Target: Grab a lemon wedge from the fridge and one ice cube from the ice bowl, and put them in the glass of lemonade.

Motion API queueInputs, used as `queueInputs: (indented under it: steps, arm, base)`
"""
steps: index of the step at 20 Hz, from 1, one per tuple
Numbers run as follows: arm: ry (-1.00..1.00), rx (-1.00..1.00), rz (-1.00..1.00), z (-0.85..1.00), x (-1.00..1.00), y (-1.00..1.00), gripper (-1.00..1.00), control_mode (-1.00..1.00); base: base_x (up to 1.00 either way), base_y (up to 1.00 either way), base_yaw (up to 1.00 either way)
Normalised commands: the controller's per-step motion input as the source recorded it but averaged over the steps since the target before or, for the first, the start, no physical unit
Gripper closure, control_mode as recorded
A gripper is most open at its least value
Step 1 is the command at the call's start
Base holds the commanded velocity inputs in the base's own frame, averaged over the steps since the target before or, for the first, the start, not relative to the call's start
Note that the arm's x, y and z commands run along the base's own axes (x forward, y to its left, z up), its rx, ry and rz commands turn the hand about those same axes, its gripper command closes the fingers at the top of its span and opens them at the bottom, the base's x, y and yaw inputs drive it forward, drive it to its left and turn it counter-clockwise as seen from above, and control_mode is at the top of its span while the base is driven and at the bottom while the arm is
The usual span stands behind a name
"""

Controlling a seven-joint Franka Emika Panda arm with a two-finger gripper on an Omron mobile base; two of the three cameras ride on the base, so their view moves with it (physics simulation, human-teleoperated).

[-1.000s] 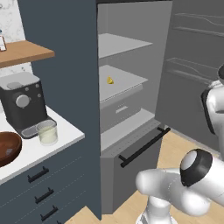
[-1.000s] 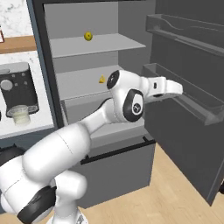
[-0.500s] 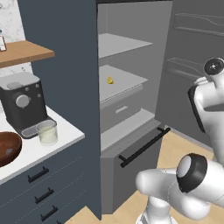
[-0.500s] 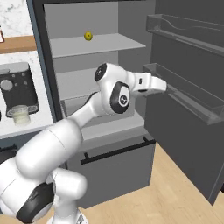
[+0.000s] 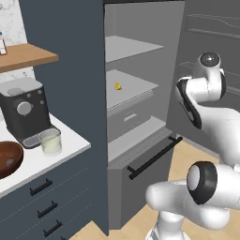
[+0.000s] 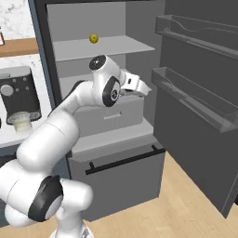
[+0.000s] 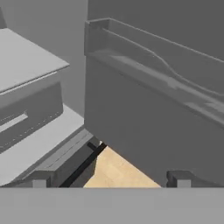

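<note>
Your jaws are wide open, holding nothing. The tiny bright yellow lemon wedge (image 5: 118, 86) sits on the tall grey fridge's (image 5: 140, 56) middle shelf, so swing toward 9 o'clock and drop in slowly.

I count one fridge (image 5: 140, 117), standing open, with one lemon wedge (image 5: 118, 86) and one whole lemon (image 6: 93, 38) on separate shelves. On the tabletop (image 5: 70, 140) sit one glass of lemonade (image 5: 50, 141), one ice bowl (image 5: 8, 159) and one coffee machine (image 5: 23, 111). My own fingers (image 7: 178, 179) number two.
</note>
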Motion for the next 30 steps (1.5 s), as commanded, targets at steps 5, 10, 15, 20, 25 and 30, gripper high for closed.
queueInputs:
  steps: [5,10,15,20,25,30]
  arm:
    - [0.00,0.40,0.24,-0.64,0.16,1.00,-1.00,-1.00]
    - [0.00,0.06,0.07,0.63,-0.74,0.72,-1.00,-1.00]
    - [0.00,0.00,0.00,0.78,-0.86,0.67,-1.00,-1.00]
    - [0.00,0.00,0.00,0.05,-0.63,0.25,-1.00,-1.00]
    - [-0.01,0.00,0.00,0.00,-0.15,-0.01,-1.00,-1.00]
    - [-0.17,0.00,0.00,0.02,-0.29,0.00,-1.00,-1.00]
  base:
    - [0.00,0.00,0.00]
    - [0.00,0.00,0.00]
    - [0.00,0.00,0.00]
    - [0.00,0.00,0.00]
    - [0.00,0.00,0.00]
    - [0.00,0.00,0.00]
